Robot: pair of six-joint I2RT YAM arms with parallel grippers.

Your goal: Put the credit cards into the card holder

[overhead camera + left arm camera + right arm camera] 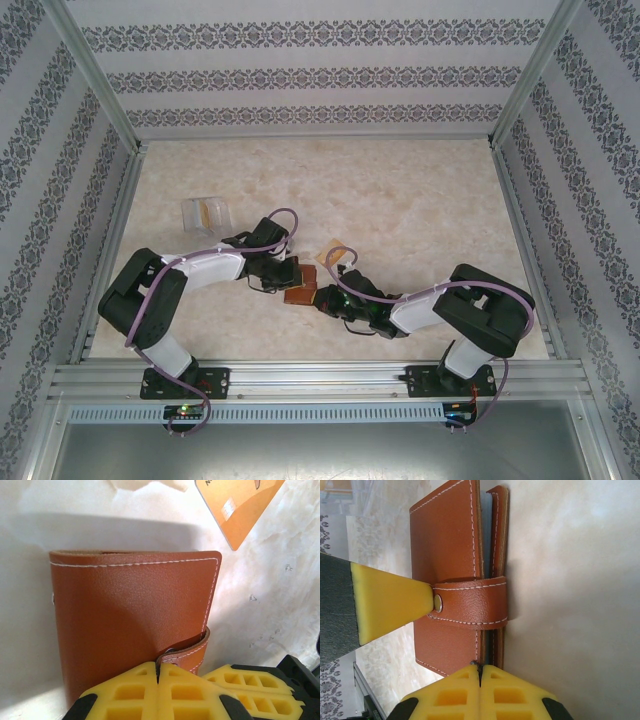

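The card holder [303, 290] [130, 615] [447, 550], reddish-brown leather with white stitching, is folded closed and held between both grippers at the table's near middle. My left gripper [290, 278] [157, 672] is shut on the end of the snap tab [187, 650] [470, 605]; one of its yellow fingers [390, 605] meets the snap. My right gripper [325, 298] [480, 670] is shut at the holder's lower edge, pinching the front cover's corner. One orange-tan credit card [336, 252] [240, 505] lies flat on the table just beyond the holder.
A clear plastic piece [205, 213] with something tan in it lies at the back left of the pale marbled table [420, 200]. Patterned walls and aluminium rails [300, 378] enclose the table on all sides.
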